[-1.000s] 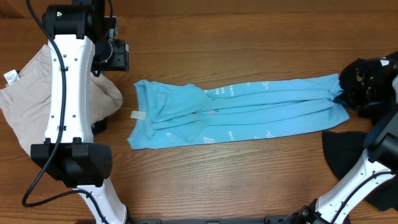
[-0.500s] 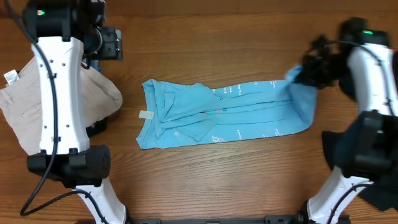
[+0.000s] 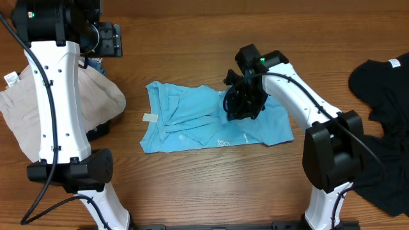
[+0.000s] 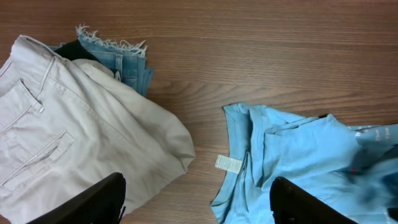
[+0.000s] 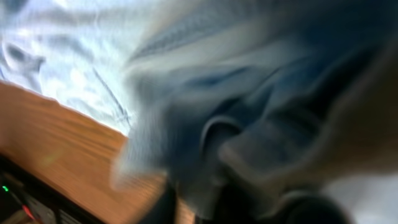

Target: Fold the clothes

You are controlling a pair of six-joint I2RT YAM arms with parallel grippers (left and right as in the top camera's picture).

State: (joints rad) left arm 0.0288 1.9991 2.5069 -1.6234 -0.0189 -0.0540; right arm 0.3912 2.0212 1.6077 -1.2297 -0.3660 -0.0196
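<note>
I've swung the right end effector [image 3: 243, 102] leftward, doubling the soft light blue T-shirt [image 3: 185, 118] into a rumpled rectangle on the wooden worktop [image 3: 211, 185]. I cannot tell its grip through the blur. The left end effector [image 4: 198, 186] gapes empty near the beige trousers [image 4: 74, 118].

The overhead camera looks straight down on the whole wooden table [image 3: 211, 185] from well above. The left wrist camera hangs high over the far left, also facing down. With the overhead it shares the beige trousers [image 3: 19, 108] and the collar end of the light blue T-shirt [image 3: 185, 118]. The right wrist camera sits hard against that shirt, its view blurred.
</note>
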